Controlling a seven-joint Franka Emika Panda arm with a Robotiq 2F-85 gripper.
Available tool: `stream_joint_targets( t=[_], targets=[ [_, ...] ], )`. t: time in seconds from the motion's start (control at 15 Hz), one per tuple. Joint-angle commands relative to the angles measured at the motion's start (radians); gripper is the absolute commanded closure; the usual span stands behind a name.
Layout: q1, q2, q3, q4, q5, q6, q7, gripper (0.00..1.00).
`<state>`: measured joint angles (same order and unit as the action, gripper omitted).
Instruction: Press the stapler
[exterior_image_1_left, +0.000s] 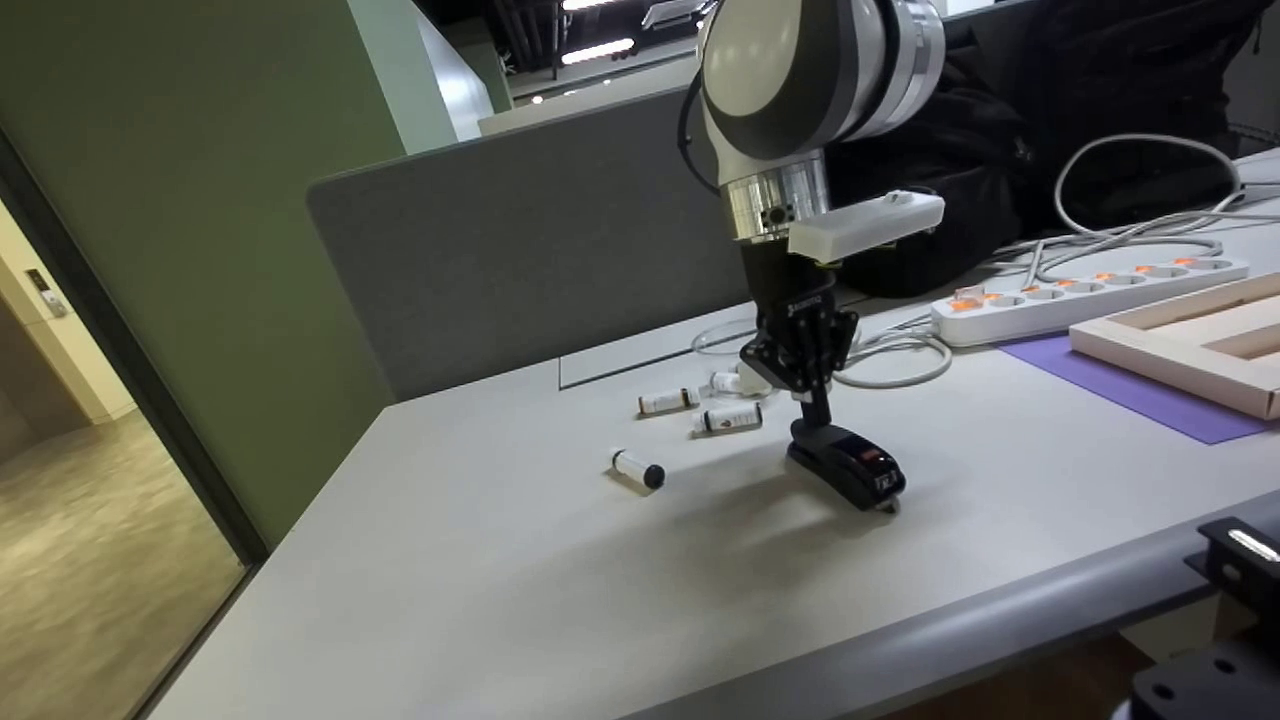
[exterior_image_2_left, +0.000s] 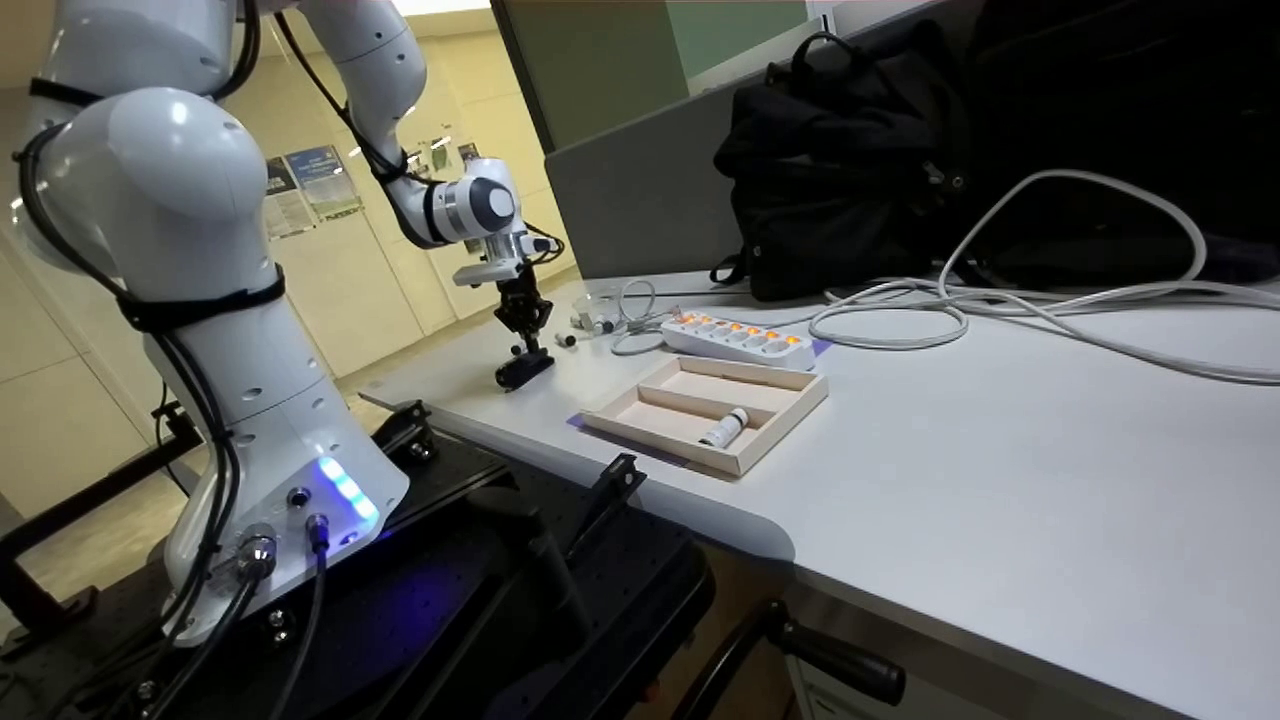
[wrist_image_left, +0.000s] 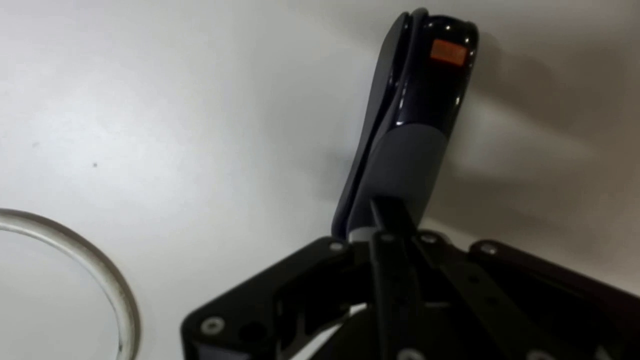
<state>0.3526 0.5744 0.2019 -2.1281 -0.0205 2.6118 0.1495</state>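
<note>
The black stapler (exterior_image_1_left: 848, 466) lies on the white table in an exterior view, its glossy front part with a red mark pointing away from the fingers. It also shows in an exterior view (exterior_image_2_left: 524, 370) and in the wrist view (wrist_image_left: 425, 100). My gripper (exterior_image_1_left: 816, 412) points down with its fingers closed together and nothing visible between them. The fingertips are at the top of the stapler's grey rear part and appear to touch it. The gripper also shows in an exterior view (exterior_image_2_left: 531, 346) and in the wrist view (wrist_image_left: 391, 206), where it hides the stapler's rear end.
Several small white cylinders (exterior_image_1_left: 640, 469) lie beside the stapler. A white power strip (exterior_image_1_left: 1090, 302), cables (wrist_image_left: 116, 287), a purple sheet (exterior_image_1_left: 1130, 387) and a wooden tray (exterior_image_2_left: 664, 443) holding a white cylinder (exterior_image_2_left: 725, 428) are on the table. A black backpack (exterior_image_2_left: 835, 170) stands behind.
</note>
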Motion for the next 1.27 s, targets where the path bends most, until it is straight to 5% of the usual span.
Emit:
stream_joint_targets(
  t=[0.0,0.4,0.8,0.87,0.93,1.0,1.2],
  targets=[
    [-0.005,0.111,-0.002,0.058,0.015,-0.025,-0.012,1.0],
    [-0.074,0.004,0.048,0.082,0.097,-0.105,-0.1,1.0],
    [-0.17,-0.231,0.098,0.022,0.207,-0.157,-0.207,1.0],
    [-0.178,-0.267,0.093,0.012,0.214,-0.18,-0.219,0.76],
    [-0.186,-0.297,0.087,0.005,0.22,-0.209,-0.228,0.73],
    [-0.157,-0.219,0.077,0.056,0.201,-0.175,-0.208,0.93],
    [-0.171,-0.281,0.073,0.03,0.207,-0.209,-0.22,0.74]
  ],
)
